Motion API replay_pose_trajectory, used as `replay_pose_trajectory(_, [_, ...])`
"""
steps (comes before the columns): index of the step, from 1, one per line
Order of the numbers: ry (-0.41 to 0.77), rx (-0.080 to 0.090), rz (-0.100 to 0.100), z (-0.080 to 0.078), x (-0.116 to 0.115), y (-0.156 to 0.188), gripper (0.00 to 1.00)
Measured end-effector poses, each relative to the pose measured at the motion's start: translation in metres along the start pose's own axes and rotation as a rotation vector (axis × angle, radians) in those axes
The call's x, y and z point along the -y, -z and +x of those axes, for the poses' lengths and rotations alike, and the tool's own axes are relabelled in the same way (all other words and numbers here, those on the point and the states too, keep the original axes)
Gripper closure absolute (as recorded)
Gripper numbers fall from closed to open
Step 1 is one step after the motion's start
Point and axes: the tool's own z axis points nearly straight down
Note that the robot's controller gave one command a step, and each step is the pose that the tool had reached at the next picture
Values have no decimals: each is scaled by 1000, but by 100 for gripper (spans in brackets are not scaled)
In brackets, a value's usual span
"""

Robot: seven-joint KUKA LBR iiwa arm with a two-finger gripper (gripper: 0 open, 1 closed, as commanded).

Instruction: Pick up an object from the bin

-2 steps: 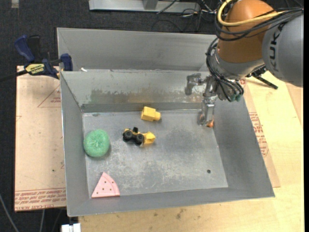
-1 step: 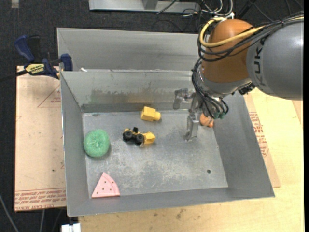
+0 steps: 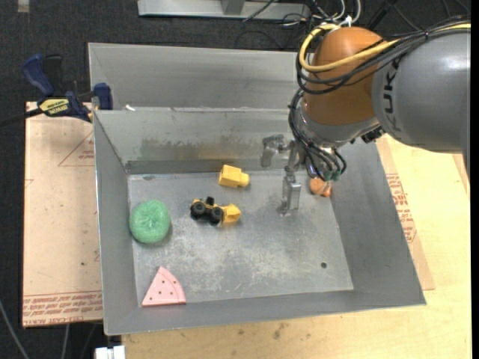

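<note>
Two-finger gripper open, nothing btwn fingers, low over bare floor right of centre in grey metal bin — small orange rounded lump just view-right of it by the wall, yellow plastic block near on view-left — orange lump prob. the closer pick

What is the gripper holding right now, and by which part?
Nothing. The gripper stands open with no thing between its fingers; a small orange thing lies beside it.
</note>
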Motion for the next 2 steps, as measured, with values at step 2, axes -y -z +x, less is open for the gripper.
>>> replay_pose_trajectory(2, [4, 0, -1, -8, -53, -79, 0])
